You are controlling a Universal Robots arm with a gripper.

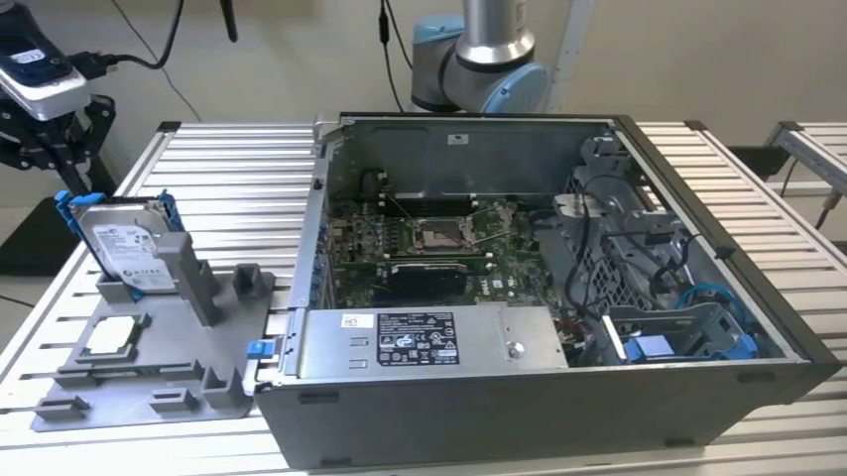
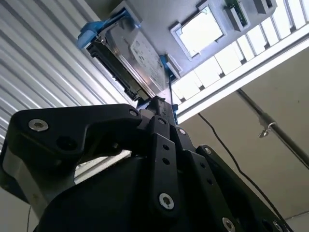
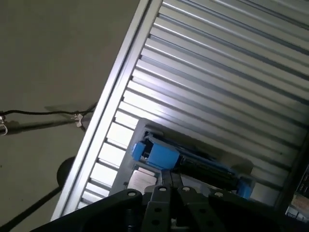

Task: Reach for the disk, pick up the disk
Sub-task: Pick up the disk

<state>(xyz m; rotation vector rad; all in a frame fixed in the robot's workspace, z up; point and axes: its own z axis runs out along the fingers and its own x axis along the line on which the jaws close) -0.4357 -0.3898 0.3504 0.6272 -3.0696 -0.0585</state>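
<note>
In the exterior view, the disk [image 1: 129, 243] is seen standing on edge in a grey holder [image 1: 198, 288] on the slatted counter [image 1: 225, 169], towards the exterior view's left, with its white label turned to the camera and blue rails along its sides. The gripper [image 1: 54, 149] is held above the disk and further to the exterior view's left, apart from it. A flat silver chip [image 1: 113, 335] is laid in a recess of the same holder, nearer the camera. An opened computer case [image 1: 530, 397] is set at the exterior view's right of the holder, and the arm's base [image 1: 477, 59] is seen behind it.

In the second wrist view, the gripper [image 2: 161, 104] is seen with its fingertips brought together and nothing between them. The disk [image 2: 135, 58] is seen beyond the tips, not touched, with the chip [image 2: 200, 31] close by.

In the first wrist view, the gripper [image 3: 172, 175] is again shown closed and empty. The disk [image 3: 193, 164] is seen edge-on just past it, on the counter [image 3: 217, 63].
</note>
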